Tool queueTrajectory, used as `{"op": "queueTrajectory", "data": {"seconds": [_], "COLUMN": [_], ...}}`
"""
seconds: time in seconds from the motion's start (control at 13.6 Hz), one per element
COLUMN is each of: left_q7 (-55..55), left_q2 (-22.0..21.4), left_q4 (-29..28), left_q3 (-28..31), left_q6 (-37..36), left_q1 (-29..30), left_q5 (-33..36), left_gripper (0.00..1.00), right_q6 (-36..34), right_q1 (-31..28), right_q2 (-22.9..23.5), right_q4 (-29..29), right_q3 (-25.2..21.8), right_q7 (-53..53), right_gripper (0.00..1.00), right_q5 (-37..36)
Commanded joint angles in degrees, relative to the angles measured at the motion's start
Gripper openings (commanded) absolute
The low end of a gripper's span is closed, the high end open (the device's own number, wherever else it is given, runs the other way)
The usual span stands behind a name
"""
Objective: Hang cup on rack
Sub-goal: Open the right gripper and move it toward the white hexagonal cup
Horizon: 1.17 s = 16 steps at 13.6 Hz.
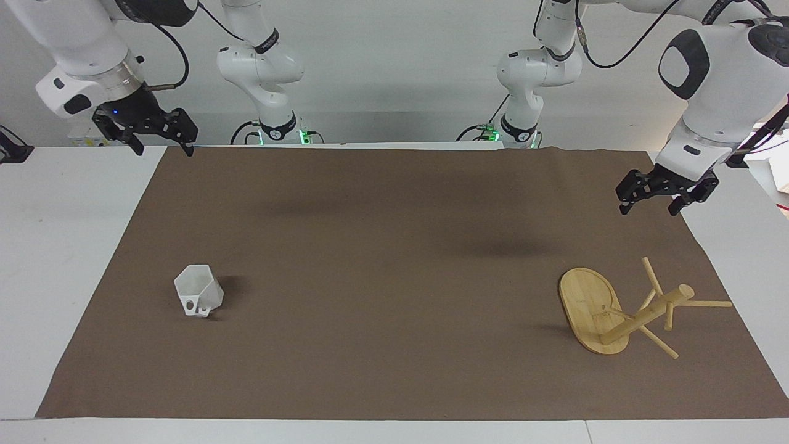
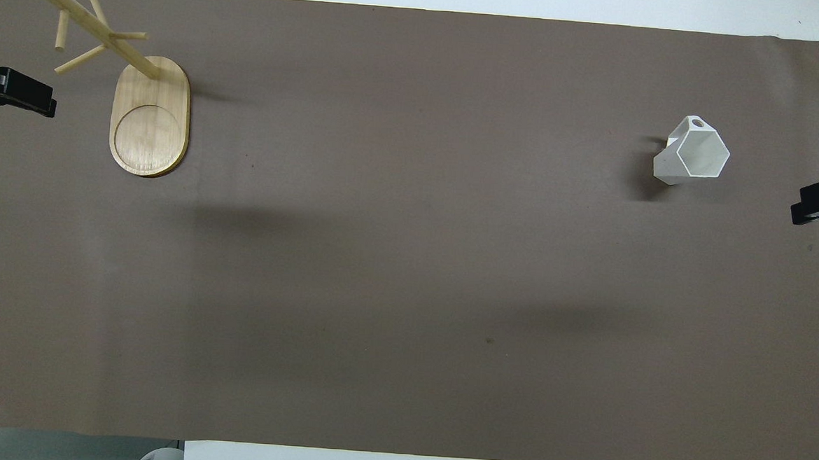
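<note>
Grippers left [image 1: 659, 200] and right [image 1: 151, 138] hang open and empty, we see, while cup [image 1: 198, 291] stands, perhaps tilted, on the mat [image 1: 394, 259], well apart from rack [image 1: 622, 311].

Cup [image 1: 198, 291]: white plastic, smooth, faceted, slight sheen. Rack [image 1: 622, 311]: pale bamboo-look wood, smooth, satin base w/ visible grain. Mat [image 1: 394, 246]: brown, matt, cloth-like. Table [image 1: 68, 246]: white, smooth.
</note>
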Motion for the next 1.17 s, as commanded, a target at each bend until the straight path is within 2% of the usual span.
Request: {"op": "queueTrajectory", "data": {"seconds": [0.0,0.51,0.59,0.73,1.1], "left_q7": [0.86,0.77,0.60,-1.85,-2.74], "left_q2": [-1.33,-1.59,-2.72,-3.35,-4.14], "left_q4": [-1.92,-1.22,-1.22,0.62,0.54], "left_q3": [-0.21,-0.47,-0.56,-0.03,0.15], "left_q6": [1.02,0.50,-1.68,-6.16,-9.97], "left_q1": [0.53,-0.09,0.35,1.05,1.84], "left_q5": [0.59,0.59,-0.02,-7.54,-8.11], "left_gripper": [1.00,1.00,1.00,1.00,1.00], "right_q6": [0.48,0.56,1.87,7.66,15.32], "right_q1": [0.08,0.08,-0.18,-3.24,-12.21], "right_q2": [-0.36,-1.50,-1.33,-1.59,5.69], "right_q4": [-0.06,-3.75,-3.93,-7.43,-9.38], "right_q3": [-0.08,-0.08,-0.08,-0.51,-0.52], "right_q7": [1.09,-1.00,-6.24,-21.68,-59.22], "right_gripper": [0.99,0.99,0.99,0.99,0.99], "right_q5": [1.09,1.79,3.71,6.88,18.90]}}
